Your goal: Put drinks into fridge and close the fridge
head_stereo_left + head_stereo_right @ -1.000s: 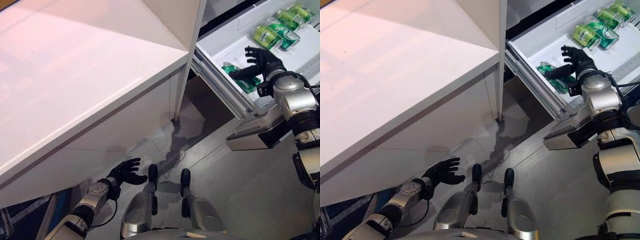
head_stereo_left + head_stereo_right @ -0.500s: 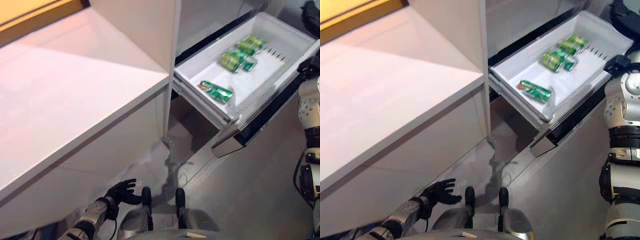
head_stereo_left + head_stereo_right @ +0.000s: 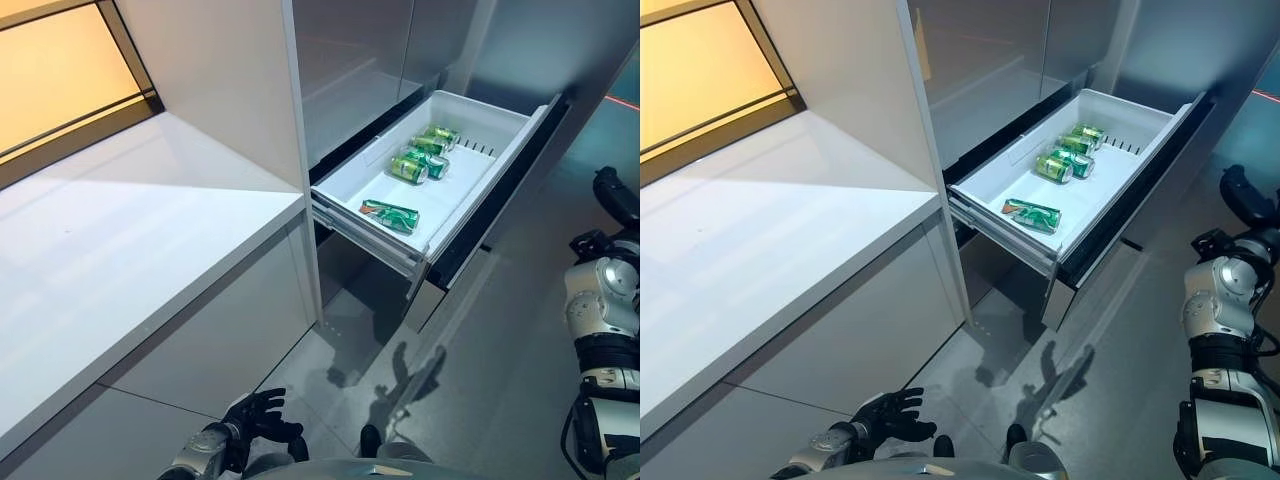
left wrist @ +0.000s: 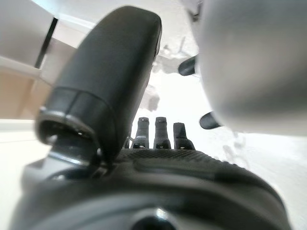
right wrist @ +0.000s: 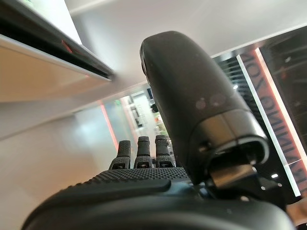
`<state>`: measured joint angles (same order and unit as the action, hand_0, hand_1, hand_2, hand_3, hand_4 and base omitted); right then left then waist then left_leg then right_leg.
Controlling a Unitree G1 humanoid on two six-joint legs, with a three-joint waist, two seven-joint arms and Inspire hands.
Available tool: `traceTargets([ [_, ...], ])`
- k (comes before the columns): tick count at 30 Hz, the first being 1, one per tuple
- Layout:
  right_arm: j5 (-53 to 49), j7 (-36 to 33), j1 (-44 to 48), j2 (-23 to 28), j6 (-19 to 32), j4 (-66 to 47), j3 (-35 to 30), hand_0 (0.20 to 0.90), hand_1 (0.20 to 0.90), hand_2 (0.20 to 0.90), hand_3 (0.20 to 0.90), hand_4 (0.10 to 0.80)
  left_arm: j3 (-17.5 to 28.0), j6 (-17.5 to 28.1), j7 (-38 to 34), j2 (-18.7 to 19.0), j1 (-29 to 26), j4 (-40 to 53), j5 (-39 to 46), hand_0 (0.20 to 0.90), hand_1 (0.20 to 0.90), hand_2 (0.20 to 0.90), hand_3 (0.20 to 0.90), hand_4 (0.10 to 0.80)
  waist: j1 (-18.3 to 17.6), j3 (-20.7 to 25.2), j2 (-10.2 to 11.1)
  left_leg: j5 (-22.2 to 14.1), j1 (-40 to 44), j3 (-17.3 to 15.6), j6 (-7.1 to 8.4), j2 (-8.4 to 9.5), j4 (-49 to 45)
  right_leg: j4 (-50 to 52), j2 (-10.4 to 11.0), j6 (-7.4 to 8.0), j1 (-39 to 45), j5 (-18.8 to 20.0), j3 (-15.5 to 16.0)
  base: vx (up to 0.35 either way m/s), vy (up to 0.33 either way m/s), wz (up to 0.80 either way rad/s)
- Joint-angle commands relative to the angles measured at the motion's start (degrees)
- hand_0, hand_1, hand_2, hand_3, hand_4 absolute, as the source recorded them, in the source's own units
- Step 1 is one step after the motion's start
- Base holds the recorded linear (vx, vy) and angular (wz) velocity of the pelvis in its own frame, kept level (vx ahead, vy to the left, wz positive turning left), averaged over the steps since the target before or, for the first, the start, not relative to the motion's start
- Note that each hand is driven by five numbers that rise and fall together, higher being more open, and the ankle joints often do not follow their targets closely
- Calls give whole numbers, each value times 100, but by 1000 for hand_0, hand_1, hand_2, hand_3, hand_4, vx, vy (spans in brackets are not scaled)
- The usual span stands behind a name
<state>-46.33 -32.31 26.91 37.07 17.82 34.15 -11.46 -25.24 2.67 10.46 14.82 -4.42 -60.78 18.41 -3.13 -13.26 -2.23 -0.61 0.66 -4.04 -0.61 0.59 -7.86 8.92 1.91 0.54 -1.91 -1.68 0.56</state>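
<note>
The fridge drawer [image 3: 500, 108] stands pulled out, with five green cans [image 3: 391, 214] lying inside. Both robot hands are empty with fingers relaxed: the left robot hand [image 3: 885, 418] low near the floor, the right robot hand [image 3: 1243, 194] beside the drawer.

A white counter [image 3: 130, 260] is lit warmly beneath an orange-lit window [image 3: 60, 75]. White cabinet fronts [image 3: 220, 340] are seen below, and a grey floor [image 3: 500, 360] beyond.

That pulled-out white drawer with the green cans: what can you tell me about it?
The white plastic-looking fridge drawer stands pulled fully out beneath grey fridge doors, beside a white counter. It is a shallow tray with raised walls. Five green drink cans lie on their sides inside: four clustered at the back, one nearer the front. Neither hand touches it.
</note>
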Motion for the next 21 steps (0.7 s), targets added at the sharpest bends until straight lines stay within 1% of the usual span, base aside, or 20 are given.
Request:
traceTargets([
  [1, -333, 96, 993, 315, 1028, -135, -100, 900, 900, 900, 900, 800, -49, 118, -188, 182, -336, 22, 243, 900, 900, 900, 900, 800, 292, -531, 383, -1394, -1137, 38, -545, 378, -2008, 1342, 458, -92, -776, -417, 142, -277, 20, 13],
  [4, -783, 13, 1346, 386, 1119, 99, -64, 900, 900, 900, 900, 800, -28, 179, -362, 176, -482, 108, 437, 900, 900, 900, 900, 800, 345, -801, 347, -1518, -1738, 51, -622, 449, -2558, 1928, 477, -174, -1373, -555, 161, -204, 38, 17],
  [5, -882, -23, 1455, 397, 1147, 201, -46, 900, 900, 900, 900, 800, 19, 189, -410, 167, -498, 146, 492, 900, 900, 900, 900, 800, 376, -883, 312, -1600, -1954, 62, -650, 488, -2792, 2205, 468, -212, -1605, -659, 171, -123, 54, 12],
  [9, -799, -15, 1686, 476, 991, 373, 111, 900, 900, 900, 900, 800, 104, 220, -469, 170, -478, 172, 544, 900, 900, 900, 900, 800, 427, -968, 239, -1627, -2345, 84, -679, 540, -3119, 2571, 448, -288, -2012, -741, 172, -70, 58, 8],
  [13, -928, 308, 1888, 598, 759, 560, 317, 900, 900, 900, 900, 800, 160, 269, -506, 169, -456, 203, 655, 900, 900, 900, 900, 800, 434, -1013, 164, -1623, -2633, 65, -683, 551, -3332, 2839, 401, -341, -2339, -787, 152, -43, 67, 6],
  [16, -421, 709, 2059, 657, 534, 563, 597, 900, 900, 900, 900, 800, 209, 251, -490, 181, -443, 320, 705, 900, 900, 900, 900, 800, 441, -1049, 112, -1594, -2777, 54, -665, 560, -3422, 2969, 354, -348, -2526, -781, 125, -28, 72, -4],
  [19, 107, 1113, 2115, 719, 435, 226, 873, 900, 900, 900, 900, 800, 234, 269, -467, 195, -412, 400, 731, 900, 900, 900, 900, 800, 418, -1065, 110, -1568, -2825, 29, -654, 548, -3431, 3011, 315, -344, -2616, -762, 82, -9, 53, -1],
  [21, 784, 1253, 2105, 785, 357, -85, 1045, 900, 900, 900, 900, 800, 260, 278, -445, 194, -382, 464, 712, 900, 900, 900, 900, 800, 405, -1071, 128, -1562, -2833, 15, -650, 547, -3429, 3023, 299, -337, -2644, -752, 64, 1, 41, -5],
])
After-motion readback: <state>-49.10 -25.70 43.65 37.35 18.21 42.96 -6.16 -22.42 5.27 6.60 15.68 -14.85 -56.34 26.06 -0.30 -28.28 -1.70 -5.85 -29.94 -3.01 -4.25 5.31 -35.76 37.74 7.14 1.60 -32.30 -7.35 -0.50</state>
